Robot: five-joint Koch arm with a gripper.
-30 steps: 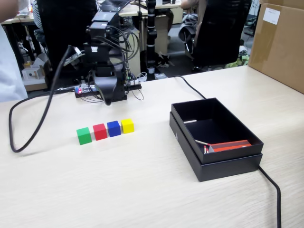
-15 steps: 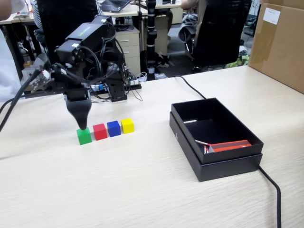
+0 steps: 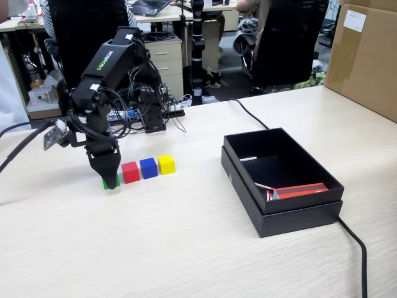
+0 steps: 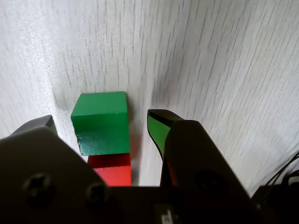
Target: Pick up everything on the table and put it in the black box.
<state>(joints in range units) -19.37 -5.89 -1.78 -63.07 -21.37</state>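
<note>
Green cube (image 4: pixel 99 122) now straddled by gripper (image 4: pixel 100 126), lowered from above; jaws spread, not yet pinching. Black box (image 3: pixel 285 211) holds no cubes.

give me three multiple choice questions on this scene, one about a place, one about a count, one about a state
1. Where is the hand?
A. over the black box
B. down at the green cube
C. raised above the yellow cube

2. How many cubes stand in the row?
A. two
B. six
C. four

3. How are the hand's jaws?
A. open, either side of the green cube
C. clamped on the red cube
B. shut on nothing

Answers: 1 B, the wrist view shows the green cube between the jaws. 2 C, green, red, blue cube, yellow. 3 A, gaps show beside the cube.
</note>
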